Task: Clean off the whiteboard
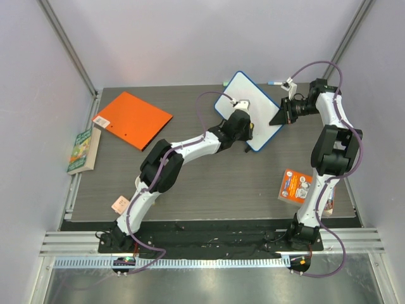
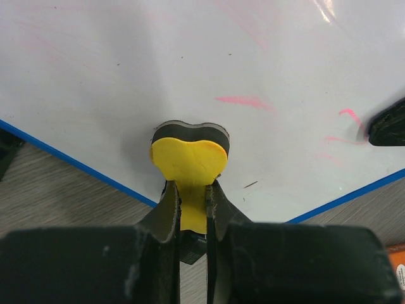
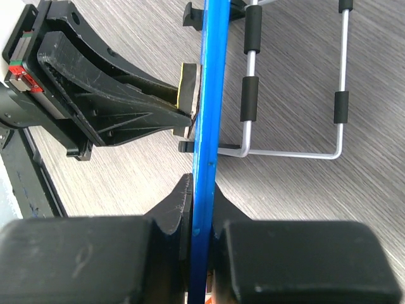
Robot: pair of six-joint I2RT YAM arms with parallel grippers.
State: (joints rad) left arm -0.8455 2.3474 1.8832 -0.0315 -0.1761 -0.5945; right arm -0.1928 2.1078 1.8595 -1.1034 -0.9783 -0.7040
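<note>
1. Two grippers engaged: the left gripper (image 2: 190, 193) clamps a yellow eraser (image 2: 188, 158) against the whiteboard (image 1: 256, 95), upper centre-right of the top view.
2. At its blue rim, the right gripper (image 3: 202, 190) pinches it.
3. Faint red marks (image 2: 243, 101) show, seemingly smeared.

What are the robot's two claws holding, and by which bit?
The left gripper pinches the yellow eraser by its narrow lower end. The right gripper clamps the whiteboard by its blue rim.
</note>
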